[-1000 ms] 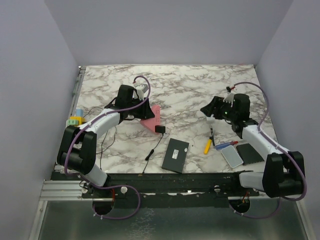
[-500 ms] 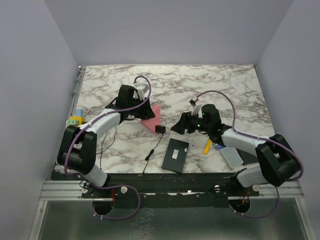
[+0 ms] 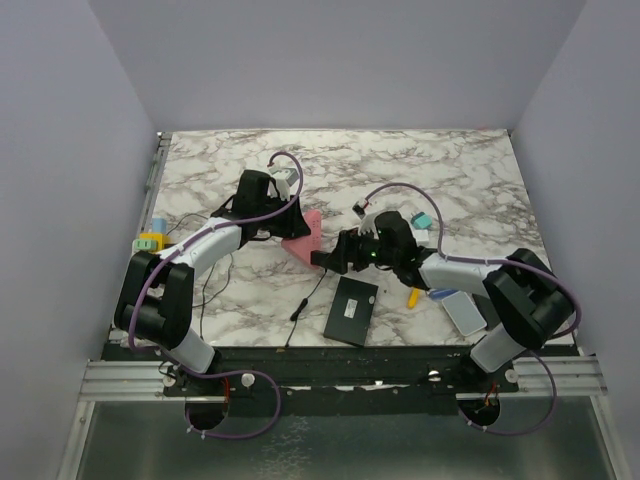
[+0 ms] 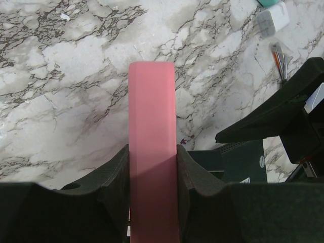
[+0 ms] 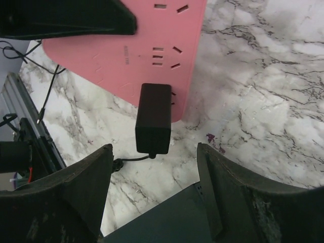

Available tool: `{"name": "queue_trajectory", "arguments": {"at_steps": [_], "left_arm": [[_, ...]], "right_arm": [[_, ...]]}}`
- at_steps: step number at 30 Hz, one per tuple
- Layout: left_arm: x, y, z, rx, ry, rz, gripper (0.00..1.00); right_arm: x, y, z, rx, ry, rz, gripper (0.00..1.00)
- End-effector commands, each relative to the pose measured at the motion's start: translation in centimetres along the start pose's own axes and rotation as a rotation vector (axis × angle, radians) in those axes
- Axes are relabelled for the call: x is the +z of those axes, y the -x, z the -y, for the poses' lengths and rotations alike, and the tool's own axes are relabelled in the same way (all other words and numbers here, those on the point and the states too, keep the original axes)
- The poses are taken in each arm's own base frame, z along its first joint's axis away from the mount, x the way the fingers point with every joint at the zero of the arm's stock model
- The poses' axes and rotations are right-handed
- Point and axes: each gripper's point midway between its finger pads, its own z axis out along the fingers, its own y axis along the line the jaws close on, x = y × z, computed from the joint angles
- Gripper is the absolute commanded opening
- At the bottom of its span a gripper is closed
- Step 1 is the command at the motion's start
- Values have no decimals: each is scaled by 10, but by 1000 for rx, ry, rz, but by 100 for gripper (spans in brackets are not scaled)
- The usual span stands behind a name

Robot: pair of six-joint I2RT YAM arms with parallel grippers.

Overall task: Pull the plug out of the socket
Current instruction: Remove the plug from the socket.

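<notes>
A pink socket strip (image 5: 131,45) is held up above the marble table, with a black plug (image 5: 154,119) seated in its near end and a thin cable trailing from it. My left gripper (image 4: 152,152) is shut on the strip's far end (image 4: 152,101), one finger pressing each long side. My right gripper (image 5: 154,152) is open, its fingers level with the plug's cable end and apart from it on both sides. In the top view the right gripper (image 3: 328,258) reaches left to the strip's corner (image 3: 303,237), facing the left gripper (image 3: 290,228).
A black flat box (image 3: 351,310) lies just under my right gripper. A yellow-handled tool (image 3: 414,296), a white phone-like slab (image 3: 465,313) and a teal piece (image 3: 421,220) sit to the right. Coloured blocks (image 3: 150,240) rest at the left edge. The plug's cable (image 3: 305,300) runs toward the front.
My right arm has swung left from the right side of the table to the plug, jaws open. The left gripper has kept its hold on the strip without moving.
</notes>
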Motion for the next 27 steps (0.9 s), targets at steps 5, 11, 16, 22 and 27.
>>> {"name": "queue_trajectory", "arguments": {"at_steps": [5, 11, 16, 22, 27], "left_arm": [[4, -10, -9, 12, 37, -21, 0], [4, -10, -8, 14, 38, -21, 0], [4, -9, -8, 15, 39, -19, 0], [3, -9, -8, 15, 37, -18, 0], [3, -8, -8, 18, 38, -17, 0]], "right_arm": [[15, 13, 3, -8, -20, 16, 69], [21, 11, -1, -14, -15, 6, 68], [27, 6, -3, -20, -27, -10, 67], [33, 3, -6, -13, -32, -17, 65], [40, -1, -7, 17, -43, -22, 63]]}}
